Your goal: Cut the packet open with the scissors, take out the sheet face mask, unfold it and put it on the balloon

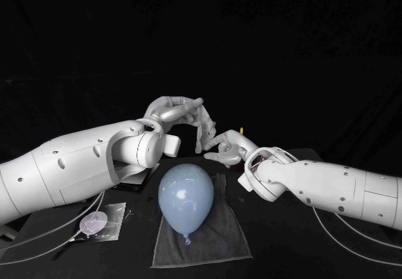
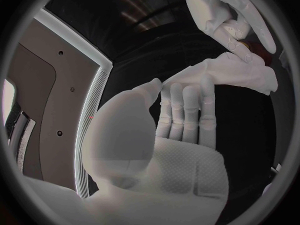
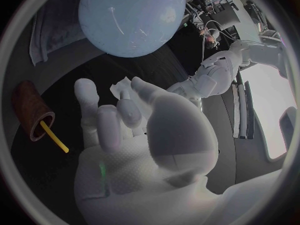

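Observation:
The pale blue balloon (image 1: 186, 195) (image 3: 131, 15) lies on a grey towel (image 1: 219, 244) in the middle of the table. Above and behind it my left hand (image 1: 178, 111) (image 2: 172, 135) and my right hand (image 1: 225, 150) (image 3: 137, 135) meet in the air. Between them is the white sheet face mask (image 2: 234, 75), still partly folded. My left hand pinches one edge between its thumb and upright fingers. My right hand (image 2: 228, 10) reaches for the other end, and a corner of the mask (image 3: 117, 88) shows at its fingertips. The scissors are hard to make out.
The cut packet (image 1: 99, 224) lies on the table at the left of the towel. A brown cup (image 3: 31, 110) with a yellow-handled tool (image 3: 55, 137) lies behind the hands. Cables run along the table near both arms.

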`<state>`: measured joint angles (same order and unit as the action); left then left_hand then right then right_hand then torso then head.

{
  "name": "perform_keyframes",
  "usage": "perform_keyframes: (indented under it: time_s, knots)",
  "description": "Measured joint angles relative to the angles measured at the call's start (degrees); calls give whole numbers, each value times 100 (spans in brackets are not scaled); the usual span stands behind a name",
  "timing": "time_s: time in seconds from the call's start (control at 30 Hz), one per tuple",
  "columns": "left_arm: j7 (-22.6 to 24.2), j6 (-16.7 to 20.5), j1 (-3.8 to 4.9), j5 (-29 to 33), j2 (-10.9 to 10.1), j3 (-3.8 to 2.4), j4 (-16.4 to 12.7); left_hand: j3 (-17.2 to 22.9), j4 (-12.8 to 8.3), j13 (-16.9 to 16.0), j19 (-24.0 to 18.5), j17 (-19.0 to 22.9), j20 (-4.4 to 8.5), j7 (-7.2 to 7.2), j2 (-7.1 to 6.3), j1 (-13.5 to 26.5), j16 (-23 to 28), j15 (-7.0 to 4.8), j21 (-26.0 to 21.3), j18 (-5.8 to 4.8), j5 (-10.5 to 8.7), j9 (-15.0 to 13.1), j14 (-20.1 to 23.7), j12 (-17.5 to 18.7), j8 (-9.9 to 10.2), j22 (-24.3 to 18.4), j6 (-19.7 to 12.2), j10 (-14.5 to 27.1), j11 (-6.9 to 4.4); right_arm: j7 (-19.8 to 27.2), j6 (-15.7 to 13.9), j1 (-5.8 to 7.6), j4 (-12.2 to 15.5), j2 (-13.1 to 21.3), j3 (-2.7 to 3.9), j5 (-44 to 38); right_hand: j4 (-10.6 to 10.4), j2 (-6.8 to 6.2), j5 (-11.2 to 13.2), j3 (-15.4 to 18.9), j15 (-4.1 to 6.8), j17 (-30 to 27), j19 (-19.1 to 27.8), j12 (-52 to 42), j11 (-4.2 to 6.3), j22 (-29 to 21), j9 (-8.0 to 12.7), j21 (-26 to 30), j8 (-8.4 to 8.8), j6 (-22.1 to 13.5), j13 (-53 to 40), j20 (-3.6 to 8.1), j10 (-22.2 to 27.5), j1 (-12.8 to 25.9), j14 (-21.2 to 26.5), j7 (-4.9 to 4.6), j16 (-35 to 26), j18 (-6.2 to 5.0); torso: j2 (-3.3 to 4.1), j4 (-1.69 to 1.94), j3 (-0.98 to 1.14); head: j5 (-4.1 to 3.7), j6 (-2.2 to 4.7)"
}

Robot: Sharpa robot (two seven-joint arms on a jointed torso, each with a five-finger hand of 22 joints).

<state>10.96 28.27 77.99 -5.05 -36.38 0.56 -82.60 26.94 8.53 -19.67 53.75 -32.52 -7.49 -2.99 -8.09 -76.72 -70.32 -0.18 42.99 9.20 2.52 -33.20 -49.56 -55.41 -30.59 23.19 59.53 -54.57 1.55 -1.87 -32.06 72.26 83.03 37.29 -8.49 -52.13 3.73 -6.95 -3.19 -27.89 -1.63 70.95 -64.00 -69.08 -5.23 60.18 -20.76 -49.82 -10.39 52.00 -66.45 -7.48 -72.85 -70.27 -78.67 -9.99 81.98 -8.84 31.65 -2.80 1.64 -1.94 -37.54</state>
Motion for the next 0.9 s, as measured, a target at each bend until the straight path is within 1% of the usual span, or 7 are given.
perform_keyframes:
  time_s: [0.2,0.33,0.53,0.6,0.67,0.8,0.9]
  knots:
    - [8,14,17,-9,9,-11,-19,0,0,0,0,0,0,-6,7,-7,0,0,0,0,0,0,0,0,2,0,-6,0,0,-5,2,-19,-7,-43,-1,-101,-35,-53,0,134,19,-12,0,1,-20,-10,8,2,0,-28,8,0,20,53,20,-10,0,0,0,2,2,-3,6]
    - [12,27,20,-13,20,-14,-22,0,0,0,0,0,0,-8,7,-7,0,0,0,0,0,-1,0,0,3,-1,-8,0,0,-5,-14,-26,-15,-70,-2,-133,-116,-136,0,295,0,-16,-1,1,-20,-13,9,2,0,-29,10,-1,20,136,39,-10,-1,2,1,3,1,-6,7]
    - [15,44,22,-16,41,-15,-23,0,0,1,0,1,0,-9,7,-7,0,0,0,0,0,-1,0,0,8,-1,-9,0,0,23,-182,-33,-24,-141,-2,-135,-225,-143,0,453,0,20,-1,-61,-20,15,10,2,0,-29,-21,-1,20,143,39,-9,-1,3,1,6,0,-3,7]
    - [15,48,23,-17,49,-16,-24,0,0,1,0,1,0,-9,7,-7,0,0,0,0,0,-2,0,0,8,-1,-9,0,0,46,-293,-35,-47,-174,-2,-123,-271,-140,0,499,0,23,-1,-69,-20,16,10,2,-24,-24,-21,-1,20,146,39,-4,-1,3,1,7,1,-2,9]
    - [15,51,24,-18,53,-16,-27,0,0,2,0,1,0,-9,7,-7,0,0,0,-1,0,-2,0,0,8,-1,-9,0,0,65,-386,-35,-73,-200,-2,-114,-304,-96,0,531,0,23,-4,-69,-19,17,10,2,-24,-9,-21,2,18,190,39,10,3,4,1,9,1,-2,15]
    - [16,56,25,-19,55,-16,-34,0,0,2,0,2,0,-10,7,-7,0,0,0,0,-1,-3,0,0,22,-1,-10,0,0,108,-558,-35,-122,-257,-2,-77,-328,-95,0,555,12,47,-49,-97,12,49,10,-42,-45,3,-30,0,-13,192,26,23,17,6,3,10,0,-4,27]
    - [16,60,25,-19,58,-16,-37,0,0,2,0,2,0,-10,6,-6,0,0,0,0,-1,-3,0,0,18,-1,-10,0,0,139,-669,-36,-134,-297,-1,-51,-365,24,0,593,42,63,-109,-135,32,83,10,-88,-67,35,-60,20,-33,154,-4,55,47,9,4,10,1,-5,28]
